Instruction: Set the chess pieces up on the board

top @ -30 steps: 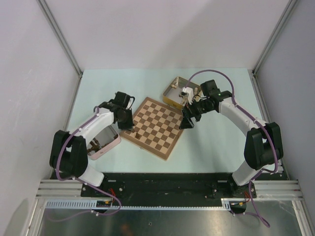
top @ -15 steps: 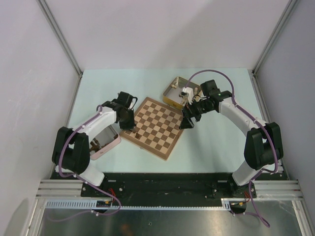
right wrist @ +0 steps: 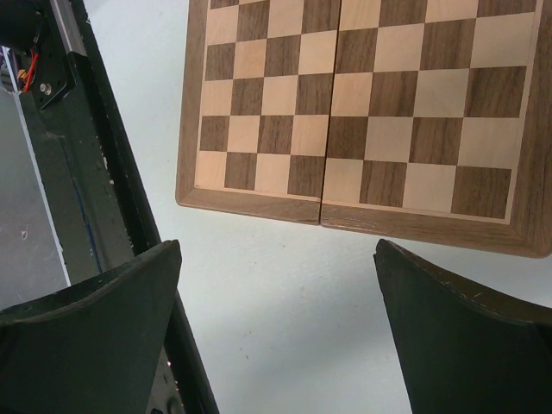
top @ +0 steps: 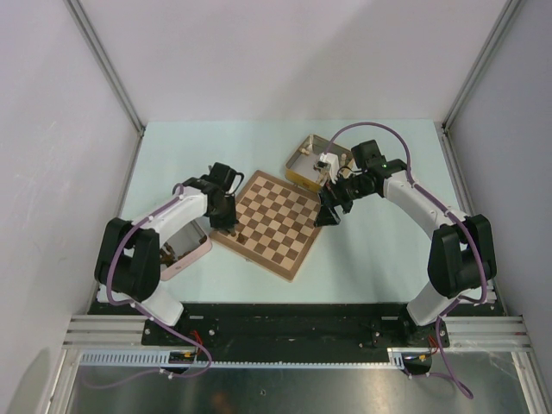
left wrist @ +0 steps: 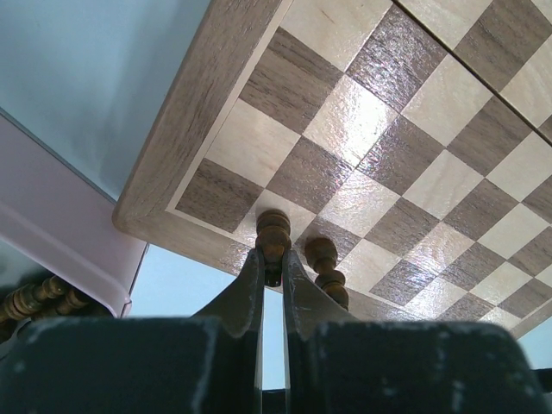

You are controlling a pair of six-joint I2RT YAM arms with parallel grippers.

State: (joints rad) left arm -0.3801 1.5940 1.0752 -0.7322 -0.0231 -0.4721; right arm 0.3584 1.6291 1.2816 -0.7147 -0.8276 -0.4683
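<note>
The board (top: 274, 222) lies tilted in the middle of the table, and its near-left corner fills the left wrist view (left wrist: 362, 129). My left gripper (left wrist: 272, 263) is shut on a dark brown chess piece (left wrist: 274, 231) at that corner; seen from above, my left gripper (top: 226, 219) is over the board's left edge. A second dark brown piece (left wrist: 324, 259) stands on the board just right of the held one. My right gripper (right wrist: 276, 250) is open and empty over bare table beside the board's edge (right wrist: 362, 216); in the top view my right gripper (top: 330, 214) sits off the board's right corner.
A pink tin (top: 185, 246) left of the board holds more dark pieces (left wrist: 34, 297). A yellow tin (top: 312, 159) with pale pieces stands behind the board's far corner. The black frame rail (right wrist: 95, 172) runs along the table's near edge.
My left gripper has moved slightly down, holding the dark piece over the board's left corner. The right arm has stayed still.
</note>
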